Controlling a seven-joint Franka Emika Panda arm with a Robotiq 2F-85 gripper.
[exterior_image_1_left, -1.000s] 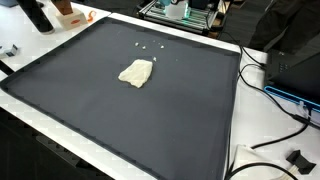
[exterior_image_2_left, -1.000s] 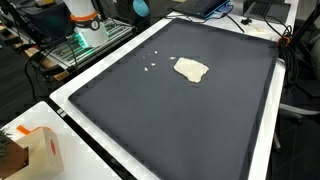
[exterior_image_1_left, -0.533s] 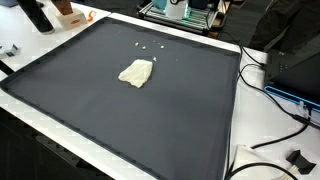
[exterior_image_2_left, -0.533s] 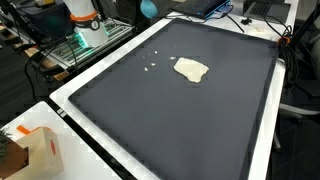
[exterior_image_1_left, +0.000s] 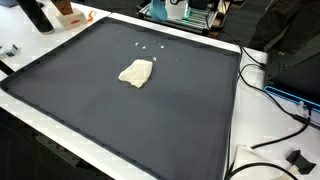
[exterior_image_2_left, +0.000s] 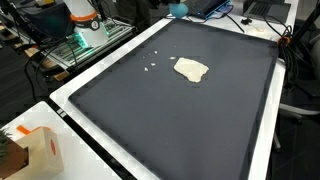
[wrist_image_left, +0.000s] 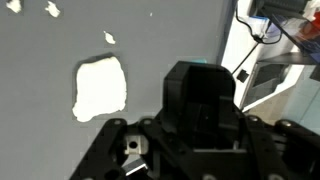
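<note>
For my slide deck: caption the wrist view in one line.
Wrist camera looks down on a cream-coloured piece lying on a grey mat, small white scraps scattered nearby.

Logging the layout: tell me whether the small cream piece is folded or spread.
Seemingly spread: small cream piece lies as one flat patch on the black mat.

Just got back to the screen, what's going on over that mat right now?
A teal object is being handled at this moment. The gripper hangs above the dark mat, looking down on it in the wrist view. Its jaws are hidden behind its own body, so open or shut cannot be told. The pale piece lies flat near the mat's middle, with nothing touching it. A few small white bits lie close by.
</note>
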